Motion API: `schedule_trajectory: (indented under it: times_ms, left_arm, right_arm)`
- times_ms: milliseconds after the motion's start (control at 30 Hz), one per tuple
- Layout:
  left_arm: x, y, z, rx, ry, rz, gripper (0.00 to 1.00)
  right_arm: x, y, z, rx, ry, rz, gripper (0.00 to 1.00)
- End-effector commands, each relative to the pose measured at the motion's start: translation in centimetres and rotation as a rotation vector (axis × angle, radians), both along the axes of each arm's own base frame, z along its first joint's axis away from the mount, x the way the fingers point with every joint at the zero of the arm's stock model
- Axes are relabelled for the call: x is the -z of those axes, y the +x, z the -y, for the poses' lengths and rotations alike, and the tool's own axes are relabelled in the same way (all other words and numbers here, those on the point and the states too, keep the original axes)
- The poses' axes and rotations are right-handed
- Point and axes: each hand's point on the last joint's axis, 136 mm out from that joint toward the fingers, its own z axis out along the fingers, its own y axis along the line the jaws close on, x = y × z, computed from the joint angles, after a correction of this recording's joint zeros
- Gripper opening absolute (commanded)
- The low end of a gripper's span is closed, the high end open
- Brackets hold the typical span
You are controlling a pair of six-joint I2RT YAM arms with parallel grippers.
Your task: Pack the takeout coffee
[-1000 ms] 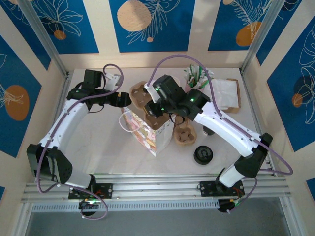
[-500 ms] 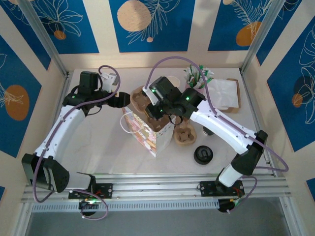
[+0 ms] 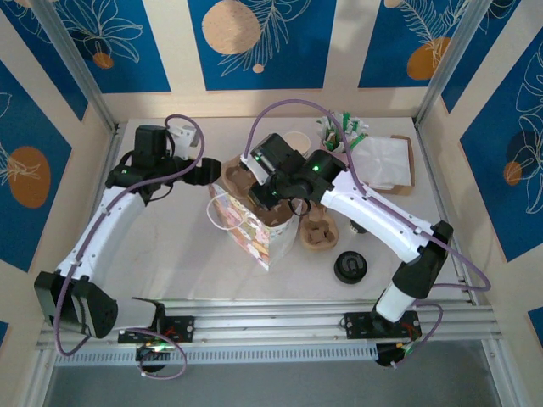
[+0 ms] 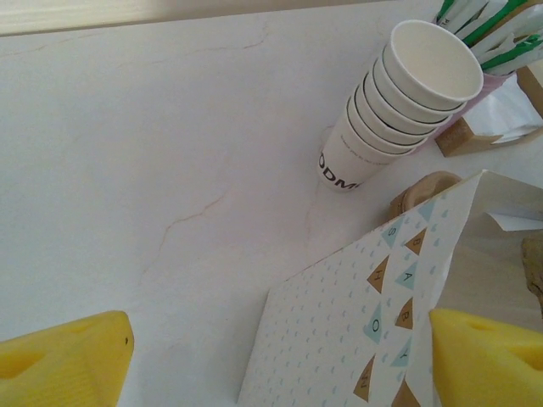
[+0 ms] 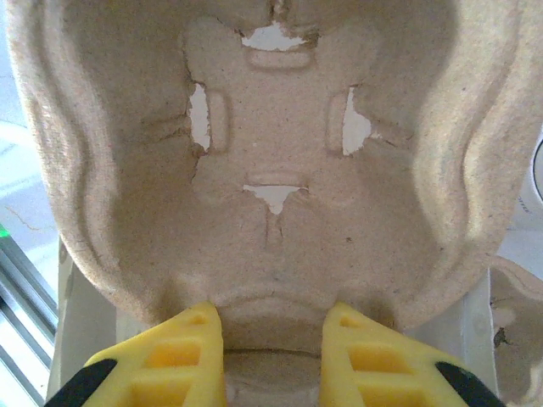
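A brown pulp cup carrier (image 5: 271, 153) hangs over the open patterned paper bag (image 3: 248, 233), and my right gripper (image 5: 273, 360) is shut on its near rim. From above, the carrier (image 3: 239, 175) and right gripper (image 3: 270, 191) sit at the bag's mouth. My left gripper (image 4: 271, 369) is open, its yellow fingers (image 4: 64, 360) wide apart on either side of the bag's upper corner (image 4: 356, 331) without touching it. It (image 3: 209, 170) sits at the bag's far left. A dark thing (image 3: 355, 227) peeks from under the right forearm; I cannot tell if it is the takeout coffee.
A stack of lidless cream cups (image 4: 399, 110) stands upright behind the bag, next to a holder of green-and-white sticks (image 3: 344, 129) and white napkins (image 3: 382, 161). A second pulp carrier (image 3: 320, 234) and a round black lid pile (image 3: 349, 267) lie right of the bag.
The right gripper has held the pulp carrier about in place over the bag. The left arm's elbow has swung out, and its jaws have opened wider.
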Motion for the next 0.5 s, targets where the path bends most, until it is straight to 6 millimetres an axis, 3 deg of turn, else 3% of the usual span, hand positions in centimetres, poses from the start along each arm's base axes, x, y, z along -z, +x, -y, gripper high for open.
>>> schedule_trajectory:
  times_ms: [0, 133, 467]
  left_arm:
    - [-1.3, 0.4, -0.9, -0.042, 0.010, 0.070, 0.89]
    - [-2.2, 0.2, -1.0, -0.040, 0.004, 0.121, 0.95]
    - [-3.6, -0.1, -2.2, -0.088, 0.030, 0.216, 0.96]
  right_arm:
    - [0.0, -0.3, -0.3, -0.028, -0.026, -0.013, 0.24]
    - [0.5, -0.1, -0.4, -0.029, -0.056, -0.032, 0.24]
    - [1.3, 0.2, -0.8, -0.031, -0.103, -0.068, 0.24]
